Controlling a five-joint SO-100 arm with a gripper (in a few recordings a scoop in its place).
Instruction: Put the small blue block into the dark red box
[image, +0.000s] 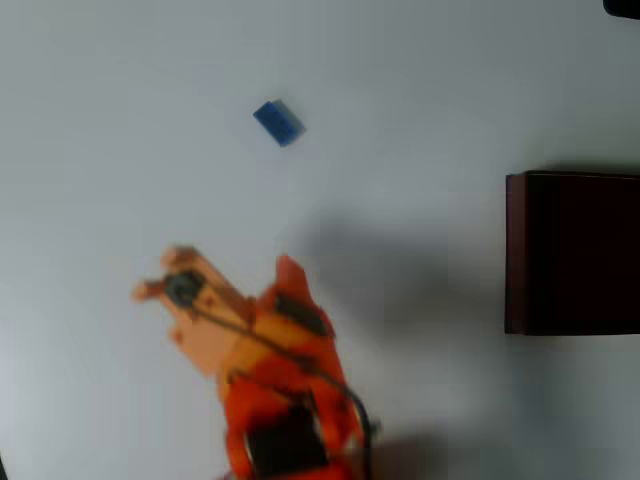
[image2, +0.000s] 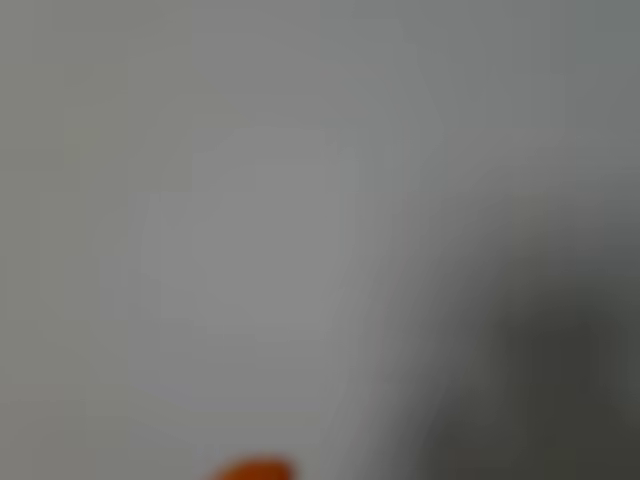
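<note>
In the overhead view the small blue block lies alone on the pale table, upper left of centre. The dark red box sits at the right edge with its nearly black inside facing up. My orange gripper reaches in from the bottom, below the block and well apart from it. Its pale orange camera mount is on the left; its two fingers, at the bright orange part on the right, are spread, and nothing is between them. The wrist view is badly blurred, with an orange fingertip at the bottom edge over grey table.
The pale table is bare between the block and the box. The arm's soft shadow falls left of the box. A dark object pokes in at the top right corner.
</note>
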